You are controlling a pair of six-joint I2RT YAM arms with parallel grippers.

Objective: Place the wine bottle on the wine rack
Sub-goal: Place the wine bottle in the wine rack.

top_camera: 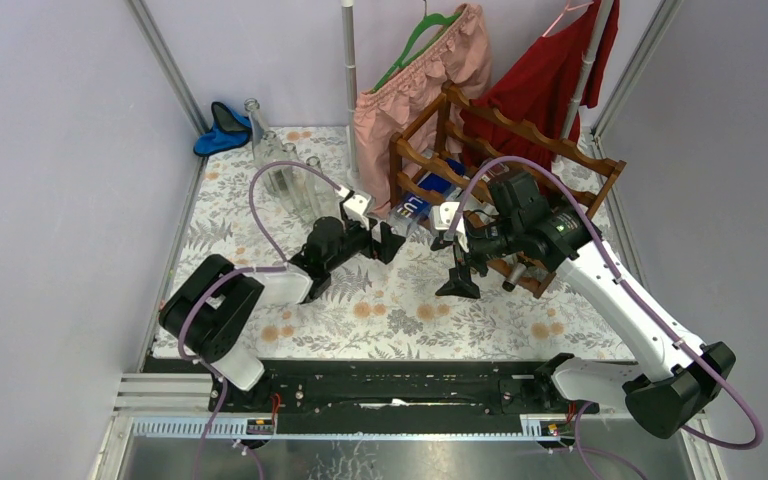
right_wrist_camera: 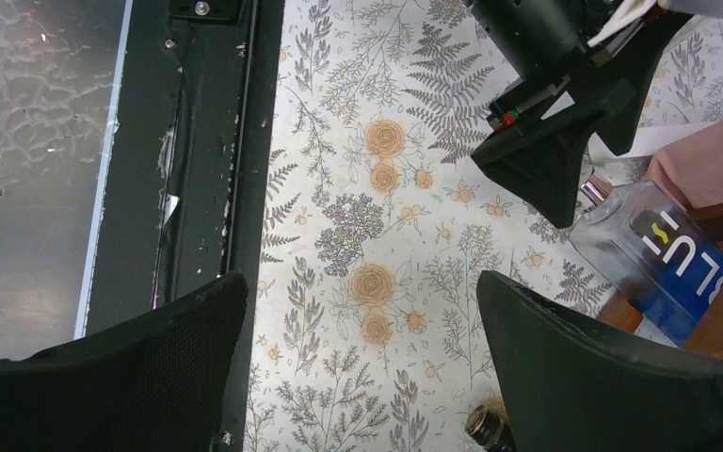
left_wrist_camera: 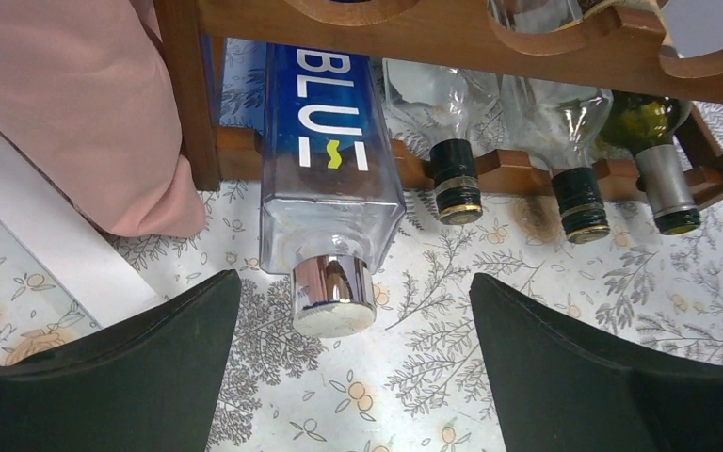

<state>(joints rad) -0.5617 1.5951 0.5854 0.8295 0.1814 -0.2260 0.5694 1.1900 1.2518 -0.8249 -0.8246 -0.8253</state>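
One bottle lies on its side in the lowest tier of the rack, at the left end of that tier, just beside a corner post. Bottle body: clear glass, flat-sided and square-shouldered, with a blue label carrying white letters "BLU" and a small yellow mark. The short neck is closed by a polished silver cap, which projects past the lower front rail, over the counter. Three other bottles lie in the same tier beside it, necks pointing the same way. Rack: reddish-brown wood, scalloped rails on upright posts, standing toward the far side of the counter. Left end effector: fully open, holding nothing; the cap sits between the fingers and touches neither. Right end effector: fully open, holding nothing, hovering over the floral counter cover near the rack front, apart from the bottle. A pink garment hangs just beside the rack's left post.
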